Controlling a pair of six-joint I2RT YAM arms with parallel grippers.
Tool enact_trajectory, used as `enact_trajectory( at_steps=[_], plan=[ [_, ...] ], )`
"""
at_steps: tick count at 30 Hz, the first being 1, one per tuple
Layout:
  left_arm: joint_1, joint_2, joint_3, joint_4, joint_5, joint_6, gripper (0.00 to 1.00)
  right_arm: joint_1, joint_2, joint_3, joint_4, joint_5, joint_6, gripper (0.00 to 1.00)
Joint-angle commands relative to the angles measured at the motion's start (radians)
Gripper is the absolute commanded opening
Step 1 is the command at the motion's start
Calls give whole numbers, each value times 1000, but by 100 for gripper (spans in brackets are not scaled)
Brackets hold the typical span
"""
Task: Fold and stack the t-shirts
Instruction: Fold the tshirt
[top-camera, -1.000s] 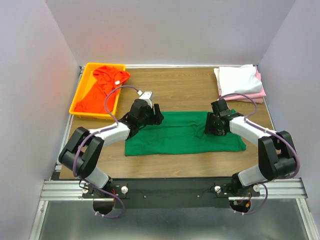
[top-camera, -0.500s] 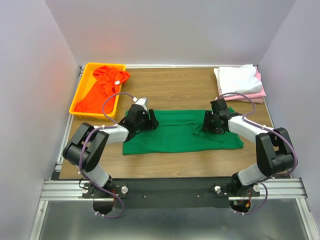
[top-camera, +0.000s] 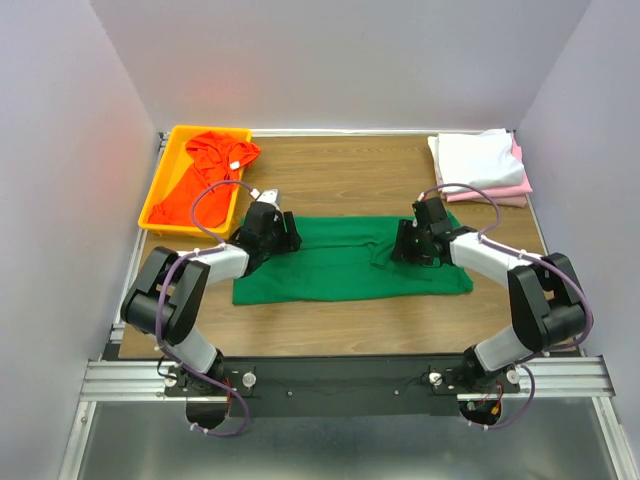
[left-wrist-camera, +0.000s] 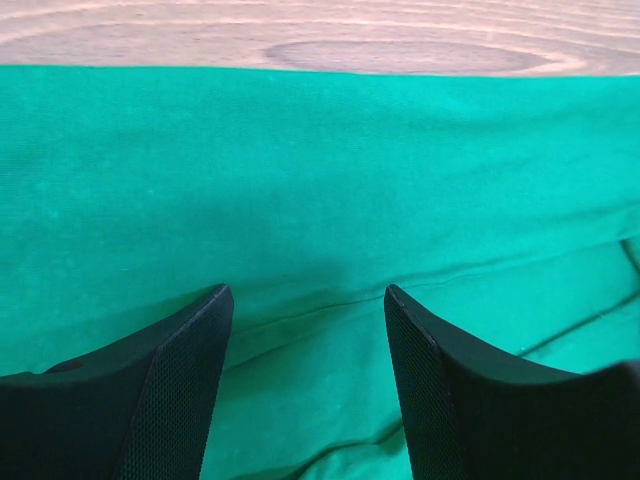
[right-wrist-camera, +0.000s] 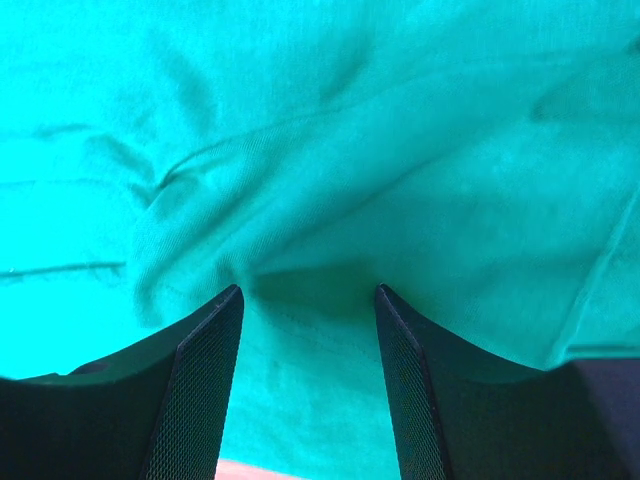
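The dark green t-shirt lies as a long folded band across the middle of the table. My left gripper rests on its upper left part, jaws open, fingertips down on the cloth with nothing pinched in the left gripper. My right gripper sits on the shirt's upper right part, also open over wrinkled green cloth, the right gripper holding nothing. The orange-red t-shirt lies crumpled in the tray. The white t-shirt lies folded on the pink t-shirt at the back right.
The yellow tray stands at the back left corner. Bare wood shows just beyond the green shirt's far edge. Grey walls close in the table on the left, back and right.
Both grippers have slid left across the table, and the green shirt has shifted left with them. Its right end now lies further from the table's right edge.
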Motion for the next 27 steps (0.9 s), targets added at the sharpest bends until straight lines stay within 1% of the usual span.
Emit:
enact_trajectory(
  at_steps=[1,3,5,7,10,11,13,15,16,20,24,27],
  plan=[
    [5,-44,47,-78,-76,40,70,11,-84,6,-76,6,17,63],
    [0,-73,78,-100,-100,57,70,9,-123,26,-139,81,0,63],
    [-17,-111,108,-129,-132,79,70,9,-161,37,-214,127,-9,64],
    [-34,-134,125,-155,-146,88,70,6,-183,29,-254,170,-13,64],
    [-84,-174,147,-169,-166,86,70,-14,-220,-18,-297,198,-10,64],
    [-119,-188,156,-174,-169,79,70,-41,-226,-26,-314,172,0,64],
    [-162,-197,167,-171,-171,65,70,-52,-232,-44,-319,164,9,64],
    [-211,-190,180,-166,-168,54,70,-54,-234,-47,-329,172,16,63],
    [-254,-184,188,-163,-165,45,70,-54,-234,-49,-335,183,20,63],
    [-348,-131,217,-126,-126,27,69,-57,-217,-47,-349,190,32,61],
    [-412,-75,237,-66,-77,5,69,-55,-185,-46,-354,177,40,57],
    [-460,-26,265,-54,-63,-6,68,-57,-172,-46,-354,181,43,55]
  ],
)
